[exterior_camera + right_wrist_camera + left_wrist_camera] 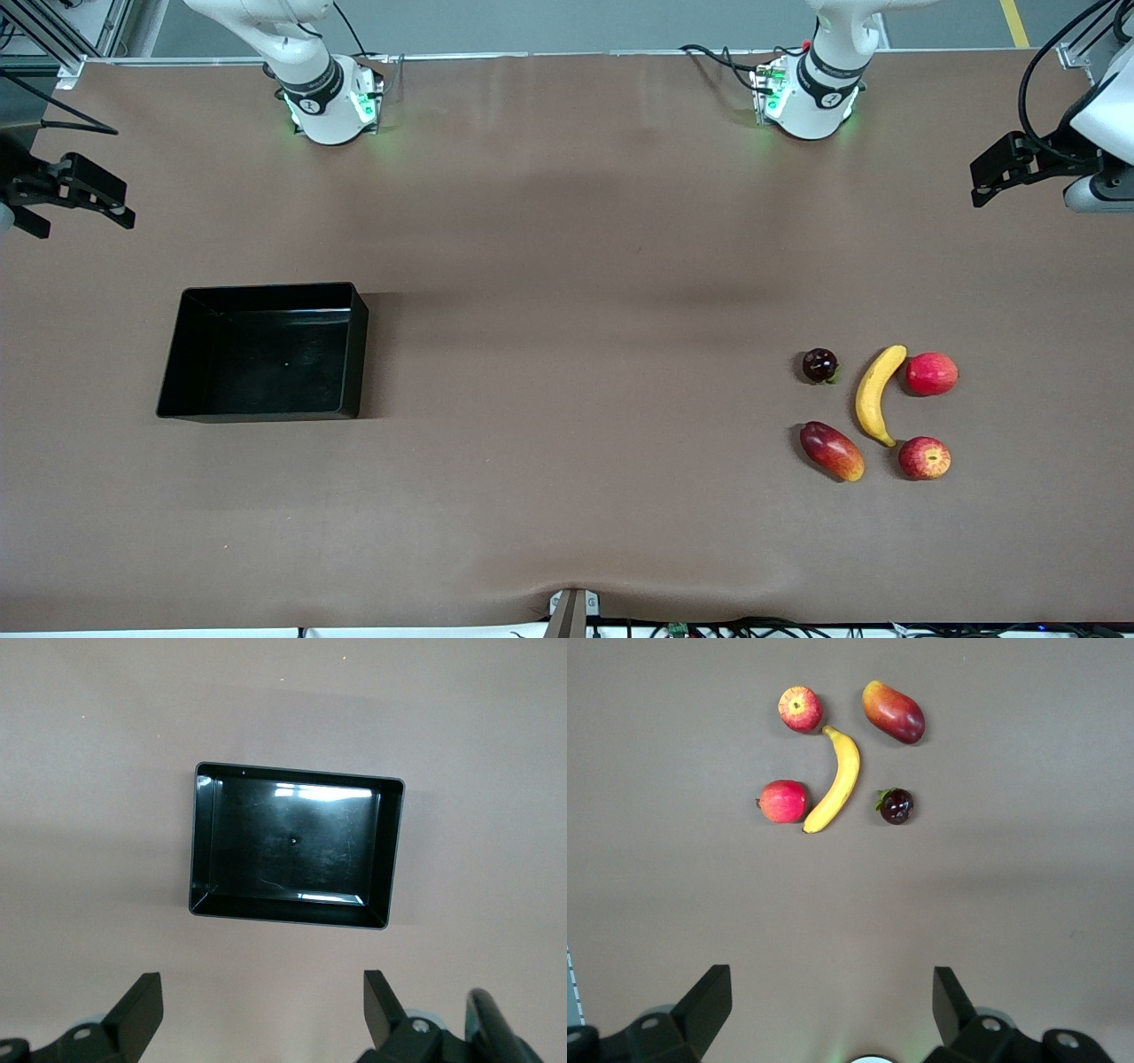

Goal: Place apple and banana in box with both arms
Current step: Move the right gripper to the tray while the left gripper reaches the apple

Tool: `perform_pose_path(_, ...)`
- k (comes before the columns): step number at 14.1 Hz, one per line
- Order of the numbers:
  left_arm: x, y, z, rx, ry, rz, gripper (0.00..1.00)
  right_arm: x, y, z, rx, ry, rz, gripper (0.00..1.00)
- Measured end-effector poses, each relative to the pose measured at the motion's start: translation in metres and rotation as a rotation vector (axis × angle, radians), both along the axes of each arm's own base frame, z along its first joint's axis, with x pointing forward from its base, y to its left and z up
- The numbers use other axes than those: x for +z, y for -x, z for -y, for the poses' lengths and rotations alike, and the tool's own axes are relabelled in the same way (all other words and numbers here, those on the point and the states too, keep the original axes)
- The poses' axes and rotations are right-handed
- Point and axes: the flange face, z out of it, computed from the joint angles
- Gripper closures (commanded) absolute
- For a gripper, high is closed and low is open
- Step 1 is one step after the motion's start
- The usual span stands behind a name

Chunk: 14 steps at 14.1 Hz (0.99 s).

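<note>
The apple (pixel 924 458), red with yellow streaks, lies on the table toward the left arm's end, nearest the front camera of the fruits. The yellow banana (pixel 877 394) lies beside it, curved. The black box (pixel 358 354) stands empty toward the right arm's end. My left gripper (pixel 982 182) is open and empty, up over the table's edge at the left arm's end. Its wrist view shows the apple (pixel 800 709) and banana (pixel 837 780) ahead of the open fingers (pixel 709 1003). My right gripper (pixel 115 202) is open and empty over the opposite end; its wrist view shows the box (pixel 387 855).
A smooth pinkish-red fruit (pixel 931 373) lies beside the banana's farther tip. A dark maroon fruit (pixel 819 365) and an oval red fruit with a yellow-orange tip (pixel 831 450) lie on the banana's box-ward side. Bare brown table lies between the box and the fruits.
</note>
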Motion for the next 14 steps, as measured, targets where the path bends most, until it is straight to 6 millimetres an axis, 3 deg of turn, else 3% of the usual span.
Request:
perform_pose_path(6,-0.009,-0.004,-0.003,0.006,0.0,-0.027,0.0,-0.001,0.0,0.001,-0.001,0.0,-0.001,0.0)
perform_pose_path(9,-0.044,-0.033,-0.011,0.012,0.012,-0.043,0.0,-0.009,-0.006,0.009,-0.015,-0.001,-0.008,0.0)
perform_pose_path(14,-0.111,-0.093,-0.02,0.013,0.041,0.018,0.0,-0.072,-0.046,0.039,-0.058,-0.014,-0.069,0.0)
